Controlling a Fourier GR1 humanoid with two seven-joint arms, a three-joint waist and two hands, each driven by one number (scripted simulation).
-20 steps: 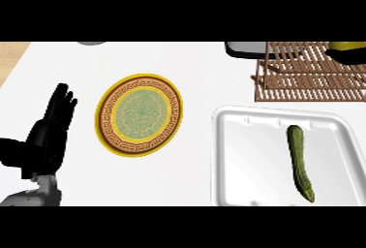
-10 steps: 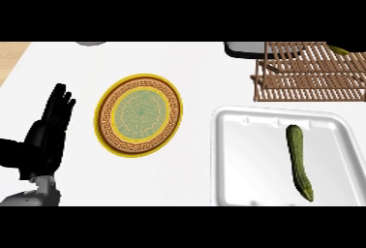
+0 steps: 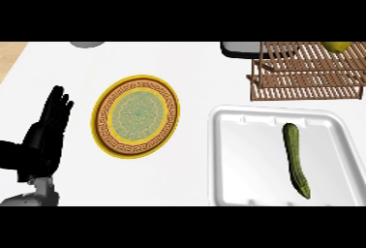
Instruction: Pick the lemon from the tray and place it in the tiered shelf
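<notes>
The yellow lemon shows at the picture's top right, on the top level of the wooden slatted tiered shelf; the upper edge cuts part of it off. In front of the shelf lies the white tray, with only a long green cucumber in it. My left hand stands open at the left edge, fingers up, far from both. My right hand does not show.
A round plate with a yellow rim and a patterned green centre lies between my left hand and the tray. A grey object with a black rim sits just left of the shelf at the back.
The lemon shows more plainly at the shelf's far right corner. My left hand, the plate, the tray and the cucumber have stayed in place.
</notes>
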